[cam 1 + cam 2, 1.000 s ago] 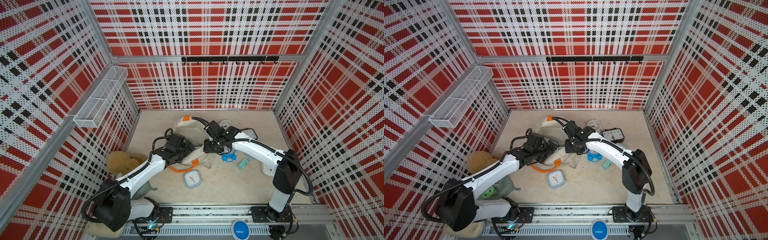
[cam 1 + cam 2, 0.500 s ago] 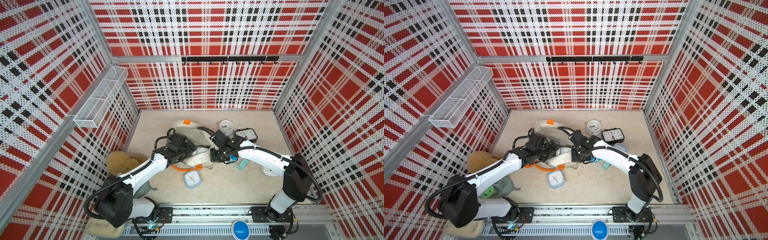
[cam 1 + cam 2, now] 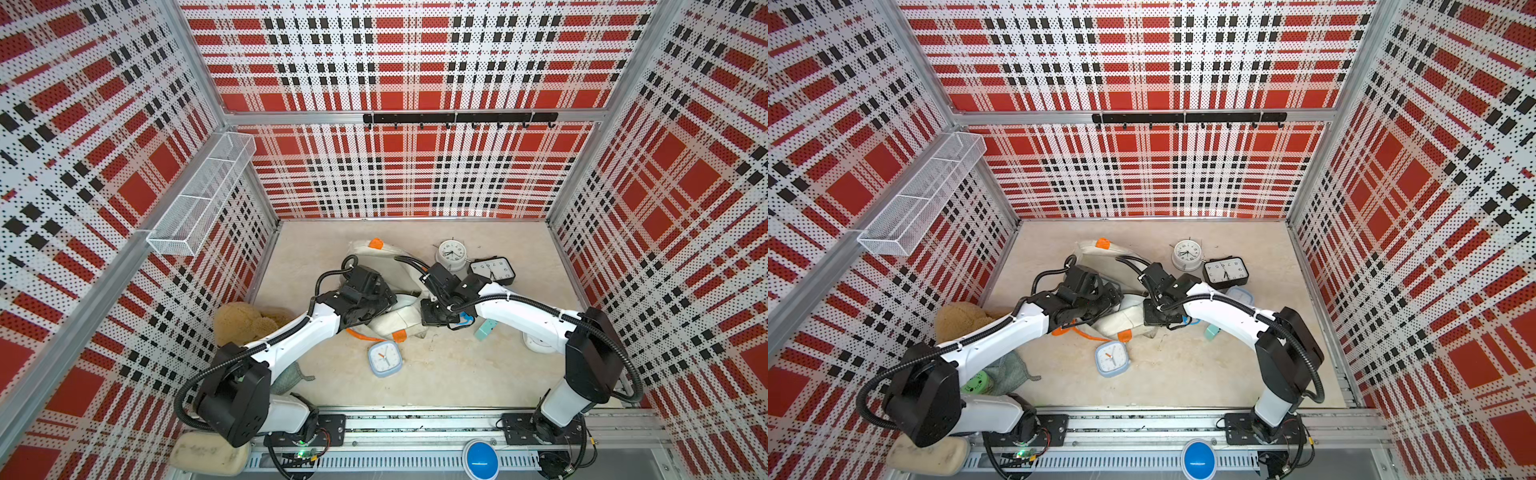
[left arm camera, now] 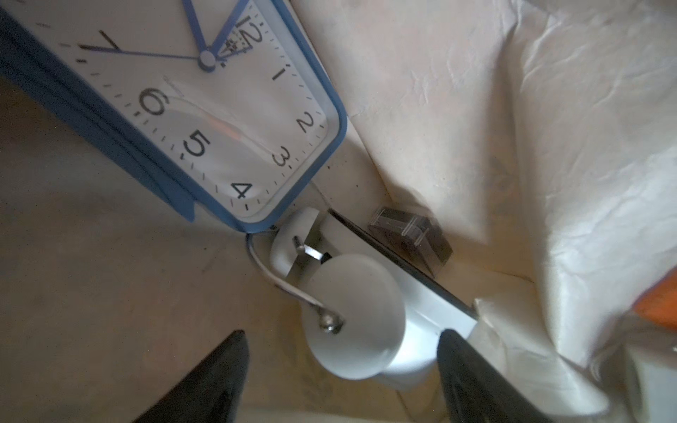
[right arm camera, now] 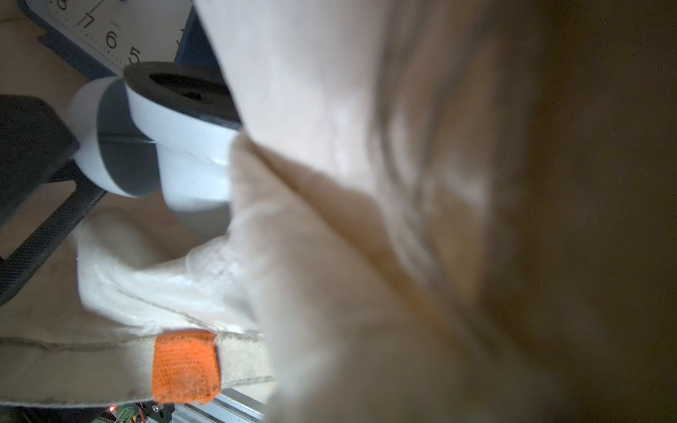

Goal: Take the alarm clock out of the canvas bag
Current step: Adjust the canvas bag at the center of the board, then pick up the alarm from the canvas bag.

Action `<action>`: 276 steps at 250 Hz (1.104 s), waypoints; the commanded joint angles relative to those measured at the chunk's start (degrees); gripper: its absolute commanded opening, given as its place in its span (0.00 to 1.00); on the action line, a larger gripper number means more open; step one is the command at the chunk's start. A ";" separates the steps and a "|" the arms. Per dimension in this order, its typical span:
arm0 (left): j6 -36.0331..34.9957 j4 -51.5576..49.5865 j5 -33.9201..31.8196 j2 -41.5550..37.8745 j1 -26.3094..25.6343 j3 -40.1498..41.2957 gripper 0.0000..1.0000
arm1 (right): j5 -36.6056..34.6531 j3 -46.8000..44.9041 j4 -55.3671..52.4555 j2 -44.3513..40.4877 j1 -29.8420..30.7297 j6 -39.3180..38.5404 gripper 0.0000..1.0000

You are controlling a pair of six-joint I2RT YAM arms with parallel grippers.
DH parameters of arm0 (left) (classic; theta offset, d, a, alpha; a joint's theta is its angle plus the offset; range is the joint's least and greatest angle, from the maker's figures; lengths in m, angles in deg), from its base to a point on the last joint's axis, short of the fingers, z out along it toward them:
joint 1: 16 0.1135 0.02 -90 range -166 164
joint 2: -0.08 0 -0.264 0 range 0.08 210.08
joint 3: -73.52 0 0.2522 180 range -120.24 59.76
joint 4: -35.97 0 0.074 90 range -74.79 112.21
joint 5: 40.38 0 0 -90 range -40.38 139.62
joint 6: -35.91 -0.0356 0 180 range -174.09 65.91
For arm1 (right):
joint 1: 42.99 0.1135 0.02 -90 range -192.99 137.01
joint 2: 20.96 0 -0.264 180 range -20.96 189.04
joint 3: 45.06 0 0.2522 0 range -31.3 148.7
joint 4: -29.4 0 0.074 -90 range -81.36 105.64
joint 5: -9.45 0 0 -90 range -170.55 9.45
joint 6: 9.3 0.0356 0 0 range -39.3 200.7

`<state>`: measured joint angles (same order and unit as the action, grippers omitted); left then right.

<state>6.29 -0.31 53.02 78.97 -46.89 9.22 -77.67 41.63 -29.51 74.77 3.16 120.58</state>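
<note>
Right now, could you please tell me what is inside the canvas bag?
Inside the canvas bag lie a blue-framed square clock and a white twin-bell alarm clock, close together. Folded canvas covers the rest, so anything deeper is hidden.

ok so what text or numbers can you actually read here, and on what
"12", "1", "2", "3", "4", "5", "6", "7": dial of the blue-framed clock, left wrist view.
"7", "6", "5": same clock, right wrist view.
Mark under its 12: blurred.
White round clock, black clock, pale blue clock: too small.
</note>
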 commanded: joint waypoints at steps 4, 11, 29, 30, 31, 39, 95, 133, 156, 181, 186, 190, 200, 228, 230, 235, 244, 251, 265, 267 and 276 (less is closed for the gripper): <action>0.68 -1.12 -0.25 0.32 1.53 -0.24 0.83 | -1.07 -2.55 -4.86 1.80 -0.27 0.13 0.00; 0.98 -0.97 -0.10 0.03 2.35 0.36 0.83 | -1.12 -2.50 -4.86 1.75 -0.28 0.05 0.00; 1.47 2.36 1.11 -1.17 4.43 3.00 0.83 | -1.02 -2.44 -4.85 1.67 -0.32 -0.06 0.00; 1.53 2.60 1.19 -1.27 4.57 3.17 0.83 | -1.03 -2.44 -4.81 1.71 -0.30 -0.06 0.00; 1.55 2.80 1.31 -1.37 4.68 3.30 0.83 | -1.03 -2.44 -4.84 1.68 -0.28 -0.06 0.00; 2.05 4.45 1.84 -1.76 5.65 4.52 0.82 | -0.85 -2.48 -4.70 1.75 -0.28 -0.06 0.00; 10.07 12.04 9.13 -2.33 11.28 9.41 0.77 | -0.50 -2.18 -4.65 2.14 -0.29 -0.57 0.00; 16.26 14.80 10.64 -1.52 11.69 10.18 0.75 | -0.59 -1.82 -4.67 2.40 -0.34 -1.03 0.00; 20.40 18.31 11.74 0.04 11.73 11.11 0.72 | -0.59 -1.75 -4.68 2.35 -0.27 -1.21 0.00; 24.12 22.08 13.76 2.47 11.69 11.76 0.68 | -0.93 -1.58 -4.64 2.27 -0.33 -1.55 0.00; 24.61 22.46 13.95 2.91 11.65 11.87 0.67 | -1.02 -1.47 -4.65 2.18 -0.33 -1.68 0.00; 24.95 22.59 14.07 3.13 11.57 11.78 0.66 | -1.08 -1.47 -4.73 2.15 -0.28 -1.63 0.00; 25.59 22.94 14.28 3.71 11.48 11.70 0.64 | -1.27 -1.33 -4.82 2.17 -0.28 -1.75 0.00; 27.27 23.90 13.87 4.12 11.12 12.01 0.56 | -1.38 -1.22 -4.75 2.12 -0.27 -2.09 0.00; 27.36 23.99 13.77 4.09 11.12 12.08 0.56 | -1.38 -1.21 -4.73 2.10 -0.27 -2.09 0.00; 27.71 24.17 13.53 4.09 11.12 12.18 0.55 | -1.38 -1.24 -4.70 2.14 -0.27 -2.15 0.00; 28.07 24.43 13.25 4.01 11.08 12.31 0.52 | -1.38 -1.21 -4.64 2.11 -0.27 -2.25 0.00; 28.30 24.46 12.97 4.05 11.03 12.44 0.48 | -1.38 -1.21 -4.66 2.11 -0.29 -2.26 0.00; 28.69 24.63 12.39 4.11 11.03 12.62 0.41 | -1.38 -1.21 -4.62 2.19 -0.32 -2.35 0.00; 28.80 24.63 12.35 4.08 11.03 12.65 0.40 | -1.38 -1.21 -4.63 2.19 -0.28 -2.30 0.00; 29.06 24.87 12.16 4.24 11.06 12.66 0.37 | -1.33 -1.09 -4.64 2.20 -0.30 -2.41 0.00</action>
<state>29.67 24.30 66.35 82.12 -36.29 20.61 -76.60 41.37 -29.16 74.83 3.27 118.77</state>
